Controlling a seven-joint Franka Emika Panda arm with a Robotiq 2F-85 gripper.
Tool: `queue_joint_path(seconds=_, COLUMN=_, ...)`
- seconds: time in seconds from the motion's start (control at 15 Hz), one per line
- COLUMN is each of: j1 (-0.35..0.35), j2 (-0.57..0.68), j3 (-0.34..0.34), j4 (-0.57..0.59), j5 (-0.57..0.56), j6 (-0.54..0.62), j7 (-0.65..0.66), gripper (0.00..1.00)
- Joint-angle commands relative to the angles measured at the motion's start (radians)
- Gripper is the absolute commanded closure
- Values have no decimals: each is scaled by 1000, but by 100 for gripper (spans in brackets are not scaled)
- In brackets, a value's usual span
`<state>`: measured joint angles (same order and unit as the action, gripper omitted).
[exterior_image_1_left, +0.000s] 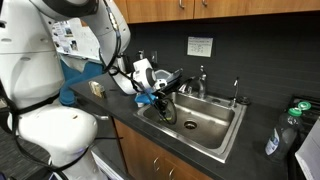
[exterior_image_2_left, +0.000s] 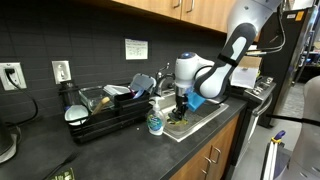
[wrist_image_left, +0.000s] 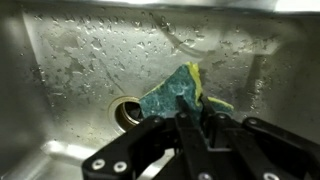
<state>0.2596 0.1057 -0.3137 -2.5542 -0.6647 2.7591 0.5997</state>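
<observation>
In the wrist view my gripper (wrist_image_left: 192, 106) is shut on a blue-green sponge with a yellow edge (wrist_image_left: 172, 94). The sponge hangs from the fingertips over the wet steel sink basin (wrist_image_left: 80, 60), just beside the round drain (wrist_image_left: 128, 112). In both exterior views the arm reaches down into the sink (exterior_image_1_left: 205, 125), and the gripper (exterior_image_1_left: 158, 100) (exterior_image_2_left: 182, 105) is low over the basin with a bit of green and yellow sponge (exterior_image_1_left: 146, 99) showing at it.
A faucet (exterior_image_1_left: 200, 80) stands behind the sink. A black dish rack with dishes (exterior_image_2_left: 105, 108) sits on the counter beside the sink, and a soap bottle (exterior_image_2_left: 154, 122) stands at the sink's edge. A plastic bottle (exterior_image_1_left: 277, 135) stands on the dark counter.
</observation>
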Motion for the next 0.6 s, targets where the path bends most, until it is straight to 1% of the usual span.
queue_joint_path(seconds=0.0, j1=-2, j2=-44, j3=-3, j4=-25, j5=9, j6=-8, j7=21, gripper=96)
queue_joint_path(seconds=0.2, j1=-6, j2=-49, j3=-5, j4=-21, j5=15, j6=0, j7=25, gripper=96)
queue_joint_path(seconds=0.4, j1=-12, j2=-57, j3=-2, j4=-19, j5=46, j6=2, j7=12, gripper=96)
queue_joint_path(seconds=0.47, j1=-97, j2=-62, j3=81, j4=-15, j5=43, j6=-4, j7=16, gripper=96)
queue_joint_path(seconds=0.53, j1=-108, j2=-64, j3=92, j4=-14, j5=51, j6=-3, j7=13, gripper=96)
